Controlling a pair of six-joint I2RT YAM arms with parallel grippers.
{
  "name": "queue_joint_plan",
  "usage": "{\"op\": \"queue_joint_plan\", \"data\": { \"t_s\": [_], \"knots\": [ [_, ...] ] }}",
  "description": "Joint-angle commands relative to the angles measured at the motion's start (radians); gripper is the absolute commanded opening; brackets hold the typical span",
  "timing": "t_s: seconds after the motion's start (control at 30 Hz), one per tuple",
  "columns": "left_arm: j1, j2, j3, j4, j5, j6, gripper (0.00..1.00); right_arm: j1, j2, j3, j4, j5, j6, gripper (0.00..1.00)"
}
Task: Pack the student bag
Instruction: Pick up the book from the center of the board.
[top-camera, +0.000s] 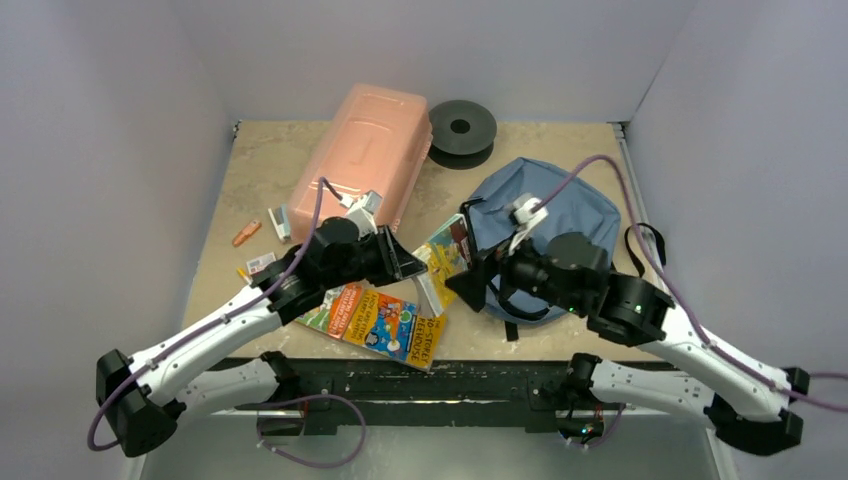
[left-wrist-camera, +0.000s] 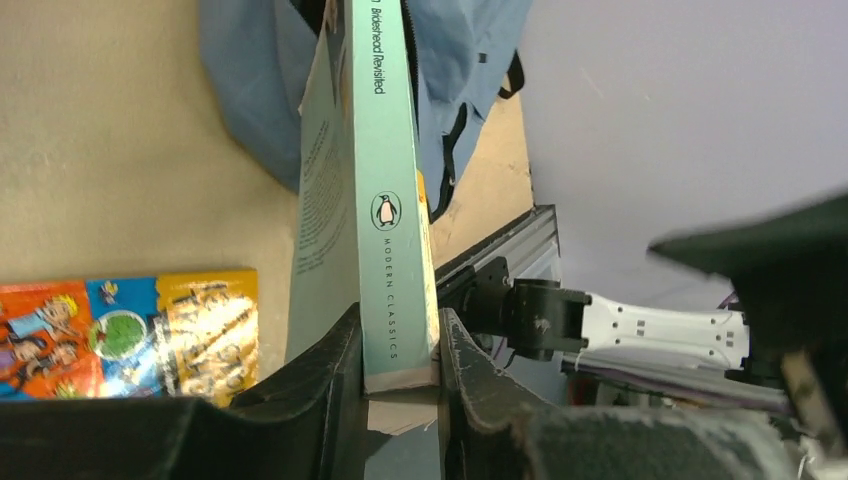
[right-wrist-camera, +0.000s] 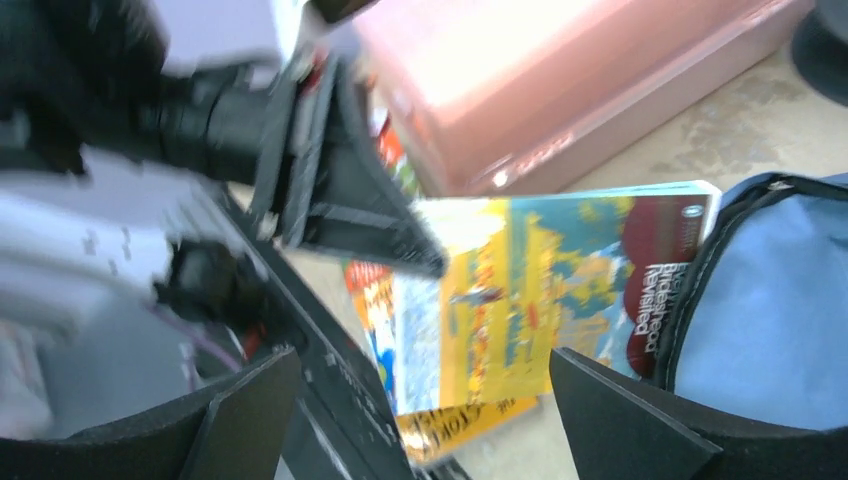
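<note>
The student bag (top-camera: 560, 205), blue-grey with dark zipper trim, lies at the right of the table. My left gripper (left-wrist-camera: 398, 330) is shut on the lower end of a paperback book (left-wrist-camera: 385, 200) with a pale green spine. It holds the book on edge, with the far end at the bag's (left-wrist-camera: 250, 80) opening. In the top view the book (top-camera: 445, 255) spans between the two grippers. My right gripper (right-wrist-camera: 425, 400) is open and holds nothing. It sits just in front of the book's yellow cover (right-wrist-camera: 560, 280), beside the bag's rim (right-wrist-camera: 700, 270).
A colourful picture book (top-camera: 375, 320) lies flat near the front edge. A translucent pink box (top-camera: 360, 155) stands at the back, next to a black spool (top-camera: 462, 130). Small stationery items (top-camera: 280, 222) lie at the left.
</note>
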Motion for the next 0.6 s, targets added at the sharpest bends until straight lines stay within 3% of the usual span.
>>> {"op": "queue_joint_plan", "data": {
  "t_s": [0.0,0.1,0.2,0.33,0.43,0.57],
  "knots": [
    [0.062,-0.157,-0.089,0.509,0.177,0.204,0.0,-0.283,-0.038,-0.058,0.121,-0.391,0.183,0.99],
    [0.088,-0.199,-0.071,0.478,0.258,0.225,0.0,-0.456,-0.023,-0.086,0.211,-0.617,0.222,0.99],
    [0.089,-0.232,0.055,0.22,0.294,0.304,0.0,-0.545,0.031,-0.076,0.259,-0.754,0.202,0.99],
    [0.09,-0.294,0.142,0.009,0.316,0.394,0.0,-0.631,0.072,-0.08,0.324,-0.863,0.146,0.99],
    [0.09,-0.311,0.188,-0.049,0.446,0.473,0.0,-0.664,0.081,-0.084,0.369,-0.95,0.078,0.99],
    [0.091,-0.298,0.261,-0.222,0.568,0.626,0.0,-0.666,0.05,-0.088,0.366,-0.948,-0.004,0.99]
  ]
}}
